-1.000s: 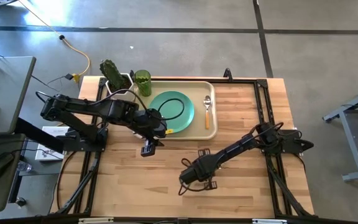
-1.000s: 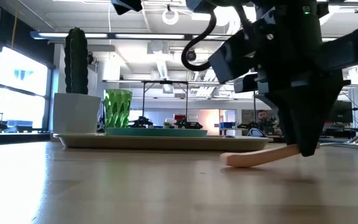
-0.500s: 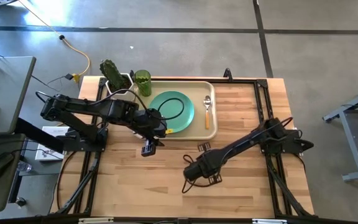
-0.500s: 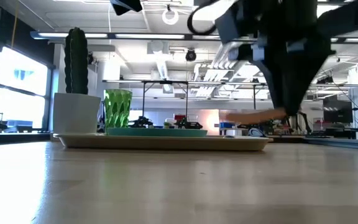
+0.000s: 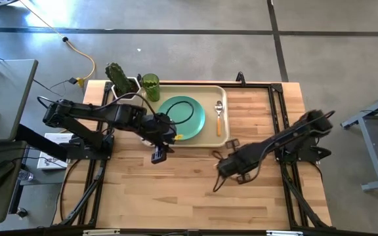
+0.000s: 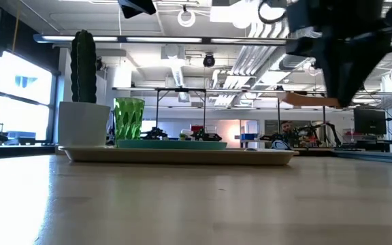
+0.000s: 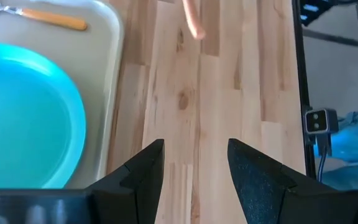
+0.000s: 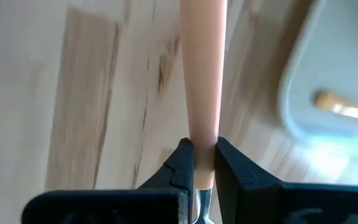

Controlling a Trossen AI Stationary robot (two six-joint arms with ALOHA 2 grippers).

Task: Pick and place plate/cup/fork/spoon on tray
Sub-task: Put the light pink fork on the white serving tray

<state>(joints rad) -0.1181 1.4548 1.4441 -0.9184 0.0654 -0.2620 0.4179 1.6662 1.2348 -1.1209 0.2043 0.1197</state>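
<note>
The beige tray (image 5: 225,92) lies at the table's far middle. On it are the teal plate (image 5: 182,113) and the orange-handled spoon (image 5: 219,118). The green cup (image 5: 150,83) stands at the tray's far left corner, next to a white cactus pot (image 5: 120,82). My right gripper (image 5: 227,170) is near the tray's near right corner, above the table, shut on the fork (image 5: 216,185). The fork's tines are hidden. My left gripper (image 5: 157,156) is open and empty over the table, just off the tray's near left edge. My right gripper pinches the fork between its two fingers (image 8: 185,163), where the orange handle (image 8: 202,134) meets the silver metal neck (image 8: 199,198). The handle sticks out sideways from the fingertips, across them. In the low view it hangs about level (image 6: 308,100), lifted clear of the table.
Bare wooden table lies near and to the right of the tray. The tray's near wall (image 7: 114,74) and the plate (image 7: 23,118) show in the left wrist view. Black frame rails run along the table's left and right sides.
My right gripper has risen from the table's near middle and gone toward the tray's near right corner, still shut on the fork. The fork, whose handle end lay on the table, is now lifted clear and about level.
</note>
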